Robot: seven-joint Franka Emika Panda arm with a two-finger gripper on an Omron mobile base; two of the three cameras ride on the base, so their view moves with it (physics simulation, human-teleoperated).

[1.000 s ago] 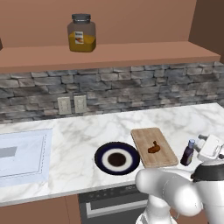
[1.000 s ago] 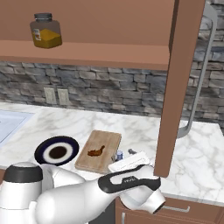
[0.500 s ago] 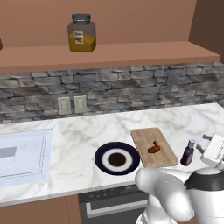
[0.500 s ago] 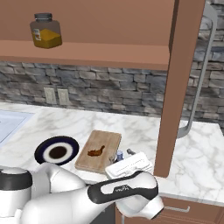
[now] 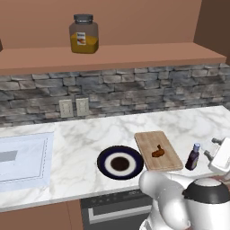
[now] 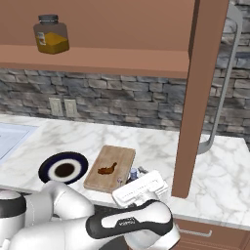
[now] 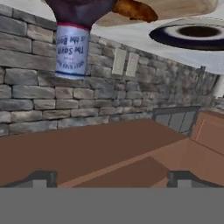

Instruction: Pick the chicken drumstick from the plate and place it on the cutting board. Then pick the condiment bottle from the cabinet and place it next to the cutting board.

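1. On the left of the white marble counter (image 5: 81,148) sits the round dark navy plate (image 5: 120,162) with a thin white ring and brown centre, close to the counter's front edge. Nothing's on it.
2. Just right of it is the rectangular light tan wooden cutting board (image 5: 157,150), and the small reddish-brown glazed chicken drumstick (image 5: 157,152) lies on it, near the board's middle.
3. Next is the slim dark brown-purple condiment bottle (image 5: 193,157) with a pale blue cap, standing upright on the counter just beside the board's right front corner.
4. Up top, the long reddish-brown wooden cabinet (image 5: 112,56) shelf carries a wide orange-filled glass jar (image 5: 84,34) with a grey lid, near its left end.
5. Arm pose: the white arm is bent low in front of the counter's front edge, with the white hand at the far right of the left base view, just right of the bottle. The hand camera is rolled upside down, so the bottle and plate hang from its top.
6. The gripper (image 7: 111,178) has its two dark tips spread wide with nothing between them.
7. Compared with a second ago, the hand has backed off rightward from the bottle and the elbow has swung lower. Bottle, board, drumstick and plate haven't budged.
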